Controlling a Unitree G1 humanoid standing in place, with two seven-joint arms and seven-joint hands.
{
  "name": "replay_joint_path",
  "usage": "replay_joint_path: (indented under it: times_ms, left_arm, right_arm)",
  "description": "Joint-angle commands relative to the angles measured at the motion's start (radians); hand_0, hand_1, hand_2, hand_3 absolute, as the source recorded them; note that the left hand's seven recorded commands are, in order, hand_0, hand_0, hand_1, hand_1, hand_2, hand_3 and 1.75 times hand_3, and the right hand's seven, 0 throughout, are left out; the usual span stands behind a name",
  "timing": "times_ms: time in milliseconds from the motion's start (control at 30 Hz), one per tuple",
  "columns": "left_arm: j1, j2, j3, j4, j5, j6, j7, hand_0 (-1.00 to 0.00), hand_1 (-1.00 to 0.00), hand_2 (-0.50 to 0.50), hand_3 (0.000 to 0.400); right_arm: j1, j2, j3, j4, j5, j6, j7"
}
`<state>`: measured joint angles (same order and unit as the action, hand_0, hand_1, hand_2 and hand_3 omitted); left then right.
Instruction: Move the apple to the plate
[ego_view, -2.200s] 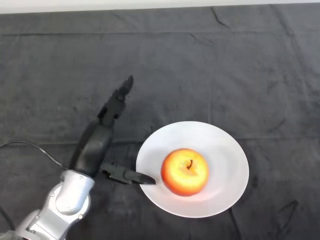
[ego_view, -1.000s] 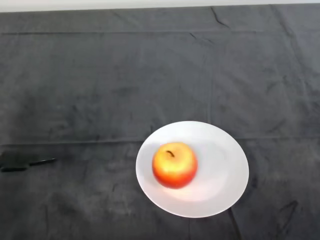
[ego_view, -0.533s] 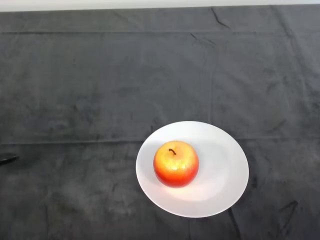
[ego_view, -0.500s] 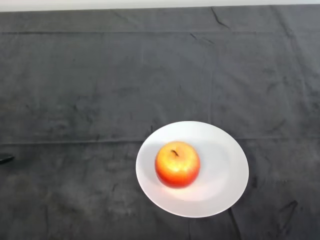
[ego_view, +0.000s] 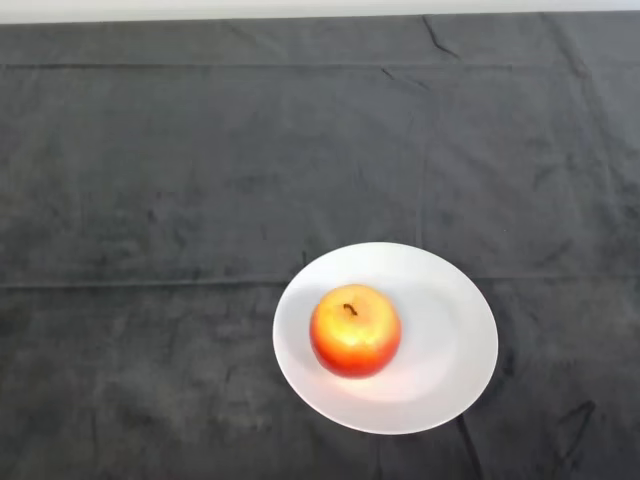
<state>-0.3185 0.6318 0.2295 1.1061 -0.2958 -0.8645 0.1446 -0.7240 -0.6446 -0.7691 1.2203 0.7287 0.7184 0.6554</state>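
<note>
A red and yellow apple sits upright on the white plate, a little left of the plate's middle, with its short stem pointing up. The plate lies on the dark cloth in the lower right part of the head view.
The dark cloth covers the whole table, with a few creases near the back right. A pale strip of the table's far edge runs along the top of the view.
The arm and hand have drawn back to the lower left and left the view. The apple rolled slightly left on the plate and has settled there.
</note>
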Motion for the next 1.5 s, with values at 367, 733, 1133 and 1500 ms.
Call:
replay_joint_path:
  times_ms: [367, 733, 1133, 1500]
  left_arm:
    - [-0.018, 0.052, 0.059, 0.046, 0.020, -0.042, 0.010, 0.00, 0.00, 0.00, 0.000]
    - [-0.023, 0.050, 0.076, 0.053, 0.038, -0.048, 0.005, 0.00, 0.00, 0.00, 0.000]
    - [-0.026, 0.047, 0.092, 0.056, 0.056, -0.051, 0.003, 0.00, 0.00, 0.00, 0.000]
    - [-0.027, 0.044, 0.104, 0.059, 0.071, -0.053, 0.001, 0.00, 0.00, 0.00, 0.000]
  right_arm:
    - [-0.010, -0.021, -0.0143, -0.005, 0.0200, -0.004, 0.0019]
    - [-0.010, -0.022, -0.0142, -0.003, 0.0194, -0.004, 0.0027]
    - [-0.010, -0.022, -0.0142, -0.002, 0.0189, -0.004, 0.0034]
    - [-0.011, -0.022, -0.0142, -0.002, 0.0184, -0.004, 0.0039]
